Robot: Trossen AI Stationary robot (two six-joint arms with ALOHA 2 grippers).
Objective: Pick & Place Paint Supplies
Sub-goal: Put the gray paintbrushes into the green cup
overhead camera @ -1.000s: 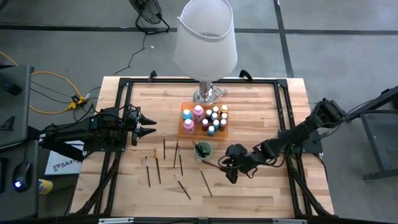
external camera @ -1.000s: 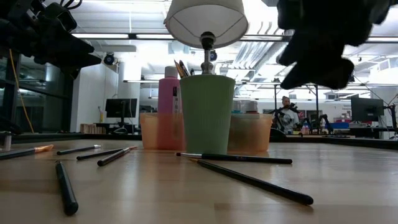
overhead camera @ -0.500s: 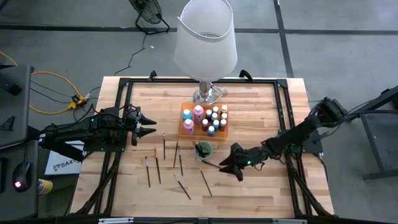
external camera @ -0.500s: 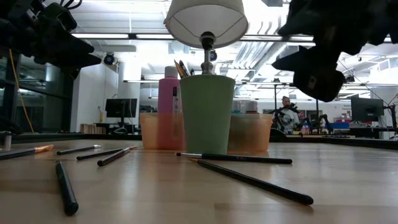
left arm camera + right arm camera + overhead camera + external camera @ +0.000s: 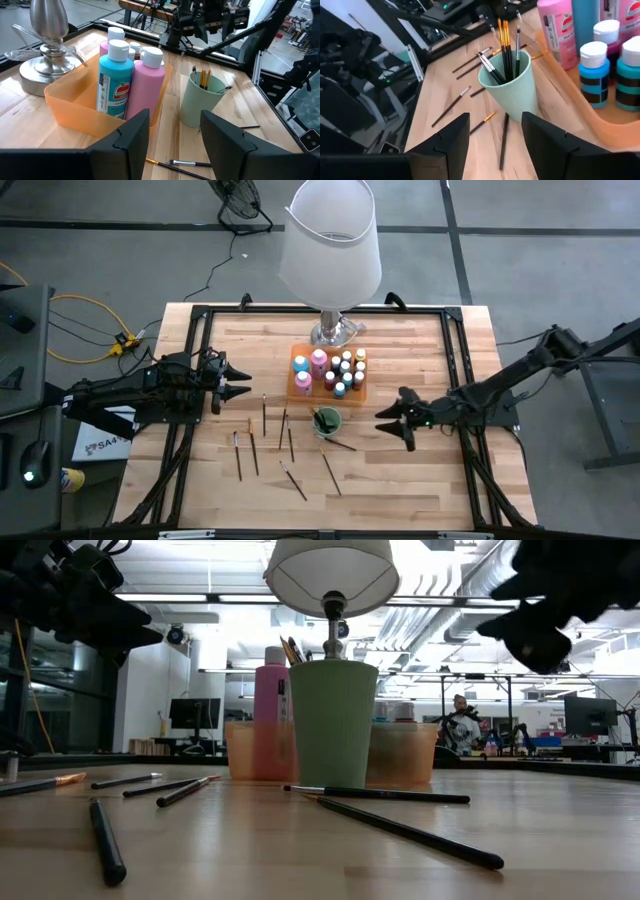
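Note:
A pale green cup (image 5: 326, 421) holding several brushes (image 5: 506, 42) stands on the table near the orange tray (image 5: 300, 388). In the tray stand small paint bottles (image 5: 345, 370) and taller pink and teal bottles (image 5: 127, 80). Several dark-handled brushes (image 5: 254, 448) lie flat on the wood left of and in front of the cup, and one (image 5: 502, 142) lies by the cup's foot. My right gripper (image 5: 383, 420) hangs open and empty just right of the cup, pointing at it (image 5: 495, 132). My left gripper (image 5: 244, 385) waits open left of the tray (image 5: 175, 130).
A big white-shaded lamp (image 5: 330, 240) stands on its metal base (image 5: 47, 55) at the far side behind the tray. A black frame (image 5: 200, 340) borders the tabletop. Bare wood lies right of the cup and along the near edge. A person (image 5: 462, 725) sits far off in the room.
My right gripper has risen and drawn back from a spot near the cup's front toward the table's right and far side. It has tipped from pointing downward to nearly level, facing the cup. The brushes and the cup have stayed where they were.

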